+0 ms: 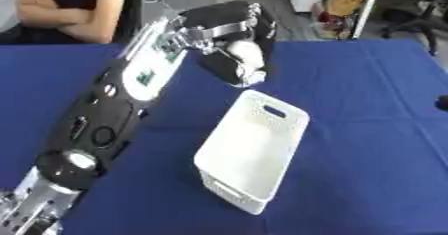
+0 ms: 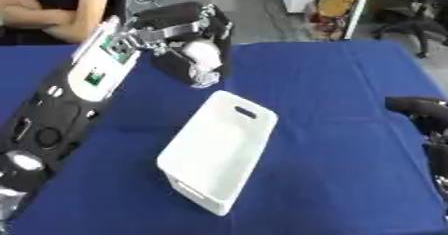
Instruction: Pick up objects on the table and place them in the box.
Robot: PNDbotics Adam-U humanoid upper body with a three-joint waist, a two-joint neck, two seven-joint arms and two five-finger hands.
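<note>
The left hand (image 1: 229, 39) is hanging over the blue table (image 1: 367, 129), near the far short end of the white box (image 1: 249, 151), with its fingers curling round a whitish, rounded object (image 1: 245, 54) whose kind I cannot make out; the left arm is running in a long diagonal beside the box, on its left; the box itself is lying with its long axis pointing away from the robot and tilting to the right, so the handle slot in its far wall is sitting to the right of the hand, and the open interior is lying below the hand and to its right; judging from this, the drop is calling for a short move to the right and down over the box; well right of the box, the right hand (image 2: 420, 110) is showing only as a dark shape, and whether it is open or closed I cannot tell.
</note>
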